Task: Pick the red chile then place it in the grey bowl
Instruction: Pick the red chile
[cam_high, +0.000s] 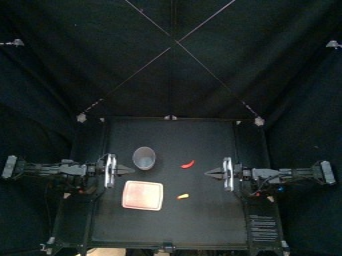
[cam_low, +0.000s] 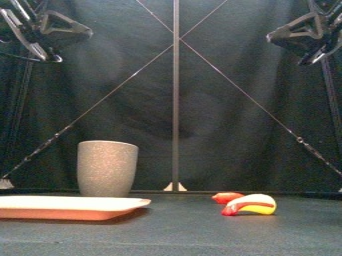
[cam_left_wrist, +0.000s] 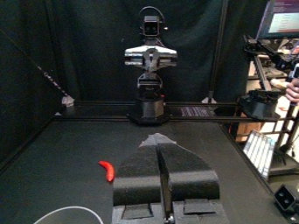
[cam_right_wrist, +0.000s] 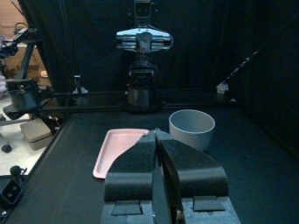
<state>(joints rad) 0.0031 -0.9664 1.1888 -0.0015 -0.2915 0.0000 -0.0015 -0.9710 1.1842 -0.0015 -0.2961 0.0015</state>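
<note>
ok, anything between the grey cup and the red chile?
Nothing. In the top view the table between the grey cup and the red chile is bare; the pink tray lies nearer the front, off that line.

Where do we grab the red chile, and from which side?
Take the chile across its middle, coming straight down from above. It lies flat on the table, slim and slightly curved, so the grip should close across its narrow width. The cup and the yellow toy lie apart from it, so probably nothing blocks the descent.
</note>
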